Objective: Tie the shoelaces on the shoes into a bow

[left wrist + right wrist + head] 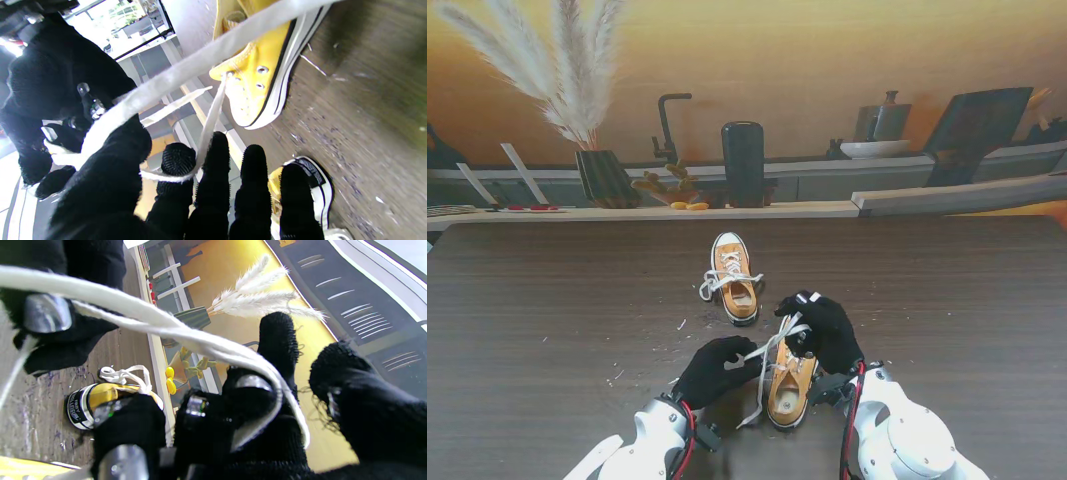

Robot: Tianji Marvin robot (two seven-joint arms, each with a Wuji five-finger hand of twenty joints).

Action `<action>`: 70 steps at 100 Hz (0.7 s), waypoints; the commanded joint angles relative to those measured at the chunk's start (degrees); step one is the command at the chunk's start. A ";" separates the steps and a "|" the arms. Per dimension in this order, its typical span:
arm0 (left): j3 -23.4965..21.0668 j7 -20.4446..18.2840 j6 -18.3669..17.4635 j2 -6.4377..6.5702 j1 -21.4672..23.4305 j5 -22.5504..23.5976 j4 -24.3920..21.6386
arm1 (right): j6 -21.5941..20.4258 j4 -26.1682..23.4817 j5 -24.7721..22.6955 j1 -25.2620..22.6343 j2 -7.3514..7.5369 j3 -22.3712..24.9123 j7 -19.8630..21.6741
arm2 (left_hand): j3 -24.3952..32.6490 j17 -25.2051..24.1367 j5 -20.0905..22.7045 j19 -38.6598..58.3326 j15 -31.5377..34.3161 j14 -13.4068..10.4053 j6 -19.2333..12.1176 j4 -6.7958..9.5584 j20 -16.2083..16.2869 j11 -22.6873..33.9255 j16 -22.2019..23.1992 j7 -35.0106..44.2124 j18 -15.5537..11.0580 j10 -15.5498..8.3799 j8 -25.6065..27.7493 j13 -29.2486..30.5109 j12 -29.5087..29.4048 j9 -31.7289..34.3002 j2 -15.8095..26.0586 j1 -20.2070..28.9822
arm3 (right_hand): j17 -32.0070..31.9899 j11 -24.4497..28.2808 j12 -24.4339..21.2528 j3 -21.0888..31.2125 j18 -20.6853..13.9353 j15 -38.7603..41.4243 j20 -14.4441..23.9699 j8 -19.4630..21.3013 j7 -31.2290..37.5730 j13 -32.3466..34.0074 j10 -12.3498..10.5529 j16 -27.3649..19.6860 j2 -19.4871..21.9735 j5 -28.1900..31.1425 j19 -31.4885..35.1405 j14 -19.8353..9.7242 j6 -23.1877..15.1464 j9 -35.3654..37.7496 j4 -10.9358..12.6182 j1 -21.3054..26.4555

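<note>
Two yellow sneakers stand on the dark wooden table (547, 320). The near shoe (792, 385) sits between my hands, toe away from me, and its white laces (772, 345) are drawn up off it. My left hand (717, 372) is on the shoe's left, with one lace strand (210, 123) pinched between its fingers (213, 173). My right hand (825, 330) hovers over the shoe's far end, and a doubled lace (173, 330) is looped over its fingers (277, 340). The far shoe (733, 280) stands apart with its laces (717, 283) bunched over the tongue.
Small white scraps (667, 345) lie scattered on the table left of the shoes. Along the back ledge (727, 210) stand a vase of pampas grass (602, 175), a black cylinder (743, 163), a black tap (667, 125) and small yellow items (689, 205).
</note>
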 commanded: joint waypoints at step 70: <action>0.88 0.38 -7.81 -1.40 0.09 -9.56 1.61 | -2.96 2.65 0.53 1.51 0.90 -0.96 5.11 | 5.07 -2.28 -1.23 -1.93 -3.81 2.32 0.34 -3.26 1.82 -5.44 -2.49 -6.00 -0.29 2.84 -11.77 -4.20 -6.18 -3.41 7.99 2.53 | 0.99 7.92 1.30 0.81 0.91 2.95 0.59 0.53 -0.95 -1.32 8.85 1.18 -0.49 -0.35 16.38 -8.40 2.01 7.85 -0.80 -0.42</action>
